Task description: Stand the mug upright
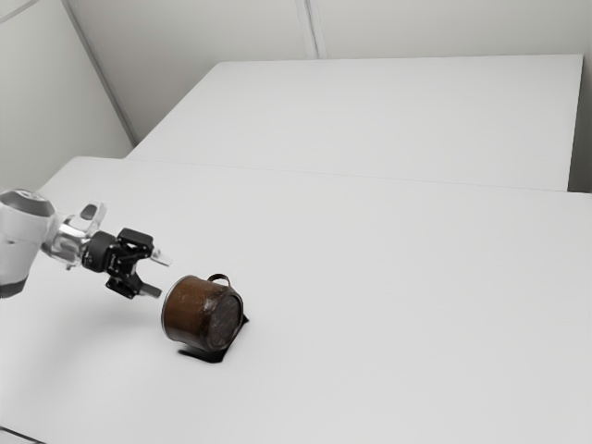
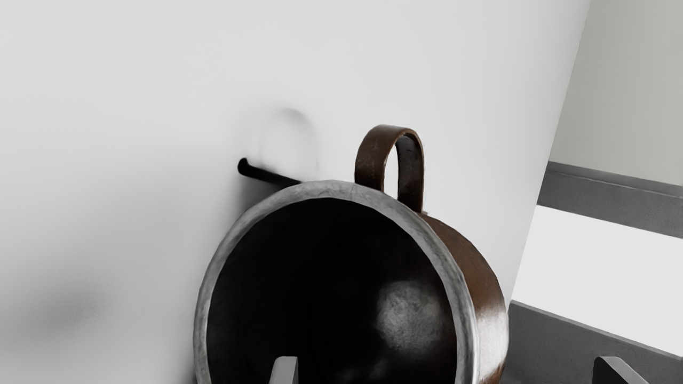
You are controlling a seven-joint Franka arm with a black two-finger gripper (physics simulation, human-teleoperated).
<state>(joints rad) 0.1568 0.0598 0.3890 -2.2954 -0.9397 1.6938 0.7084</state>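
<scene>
The black gripper [image 1: 157,276] is at the exterior view's left, just off the open end of the brown mug [image 1: 196,313]. Its two fingers stand wide apart with nothing held, and the gripper [image 2: 445,368] shows both tips in the wrist view. The mug [image 2: 480,277] lies on its side, its grey rim and dark inside facing my hand and its base turned away. One fingertip appears in front of the mouth, the other out past the mug's side. The looped handle [image 2: 371,154] sticks out from the mug's wall.
The mug lies on a white table [image 1: 388,305], with a dark shadow beneath it. Behind, another pale surface [image 1: 370,116] reaches toward the walls. A thin dark line crosses the lower left corner of the exterior view.
</scene>
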